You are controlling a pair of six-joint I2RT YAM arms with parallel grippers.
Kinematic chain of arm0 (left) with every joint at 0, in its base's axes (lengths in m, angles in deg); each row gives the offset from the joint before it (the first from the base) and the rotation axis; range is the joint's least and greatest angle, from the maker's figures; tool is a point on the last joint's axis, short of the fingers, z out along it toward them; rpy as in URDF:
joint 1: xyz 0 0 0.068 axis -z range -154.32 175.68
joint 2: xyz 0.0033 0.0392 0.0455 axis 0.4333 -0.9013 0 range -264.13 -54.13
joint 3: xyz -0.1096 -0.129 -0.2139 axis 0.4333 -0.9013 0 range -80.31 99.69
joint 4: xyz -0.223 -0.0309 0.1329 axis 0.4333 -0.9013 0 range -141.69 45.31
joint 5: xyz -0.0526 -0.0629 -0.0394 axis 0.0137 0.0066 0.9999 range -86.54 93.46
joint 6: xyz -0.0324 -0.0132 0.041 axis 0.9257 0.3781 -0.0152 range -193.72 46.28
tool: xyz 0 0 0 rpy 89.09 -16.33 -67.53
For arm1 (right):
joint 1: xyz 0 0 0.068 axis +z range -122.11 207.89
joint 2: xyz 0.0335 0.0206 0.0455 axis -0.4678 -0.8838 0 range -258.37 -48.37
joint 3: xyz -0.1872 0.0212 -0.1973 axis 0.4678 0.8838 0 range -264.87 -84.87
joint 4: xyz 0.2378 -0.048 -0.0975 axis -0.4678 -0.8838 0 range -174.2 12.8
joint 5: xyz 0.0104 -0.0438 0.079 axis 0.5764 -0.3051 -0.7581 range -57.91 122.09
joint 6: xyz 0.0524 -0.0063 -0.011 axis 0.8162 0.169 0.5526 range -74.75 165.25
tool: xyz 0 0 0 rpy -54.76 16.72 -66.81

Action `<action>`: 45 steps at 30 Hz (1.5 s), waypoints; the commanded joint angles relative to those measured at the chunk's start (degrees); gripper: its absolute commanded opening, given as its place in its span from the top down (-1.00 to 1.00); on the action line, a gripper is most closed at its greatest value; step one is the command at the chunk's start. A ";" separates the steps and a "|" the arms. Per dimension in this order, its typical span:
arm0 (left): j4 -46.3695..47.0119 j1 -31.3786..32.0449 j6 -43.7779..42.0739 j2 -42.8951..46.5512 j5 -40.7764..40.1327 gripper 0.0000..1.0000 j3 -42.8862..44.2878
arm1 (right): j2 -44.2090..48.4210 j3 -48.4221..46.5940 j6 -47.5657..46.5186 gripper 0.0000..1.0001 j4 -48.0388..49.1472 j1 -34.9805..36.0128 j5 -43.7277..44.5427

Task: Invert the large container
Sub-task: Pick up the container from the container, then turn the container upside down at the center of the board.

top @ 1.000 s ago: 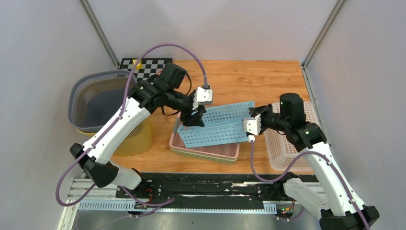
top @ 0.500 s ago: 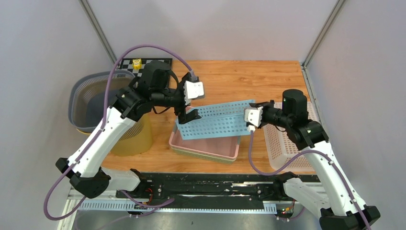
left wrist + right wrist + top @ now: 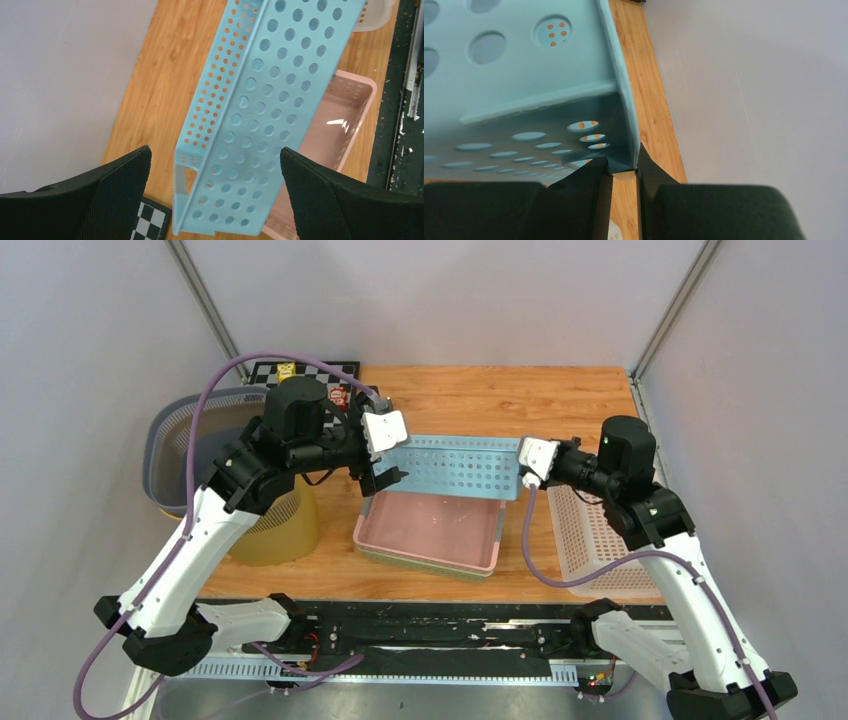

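- At the near edge of the tabletop (image 3: 560,410), in front of the pink tray (image 3: 430,535), a black rail (image 3: 420,635) carries the two arm bases.
- The pink tray lies flat on the wood with its open side up, a little way in from that rail.
- Over the far edge of the pink tray hangs the blue basket (image 3: 460,467). It is lifted clear of the wood and turned onto its side, with its long edge level and a holed face toward the overhead camera.
- Above and to the right of the pink tray, the right hand (image 3: 527,462) is clenched on the right end of the blue basket. In the wrist view its two fingers (image 3: 584,195) pinch the thin rim at a corner.
- Above the pink tray's far left corner, the left hand (image 3: 385,470) is released. Its black fingers (image 3: 100,200) are spread wide, with the basket's left end between them and a gap showing on each side.
- Right of the pink tray, a white basket (image 3: 590,540) stands open side up at the tabletop's right edge, partly under the right arm.
- Left of the pink tray stands a yellow bin (image 3: 285,530). A grey basket (image 3: 190,450) overlaps it on the far left, and I cannot tell whether it rests on the bin.
- Farthest from the pink tray, at the far left corner, a checkerboard (image 3: 310,375) lies flat with a small yellow thing (image 3: 287,369) on it.
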 commanded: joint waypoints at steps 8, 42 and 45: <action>3.77 -0.44 2.58 3.03 -4.00 -1.00 -2.00 | -3.23 -3.20 16.67 0.95 9.07 0.51 5.77; 6.05 -0.51 3.66 4.14 -3.65 -1.00 -5.68 | -27.79 -7.21 67.21 0.95 21.13 -19.18 9.93; 6.07 -0.53 3.58 3.95 -3.77 -1.00 -5.73 | -28.69 -6.95 67.39 0.95 21.81 -19.18 11.70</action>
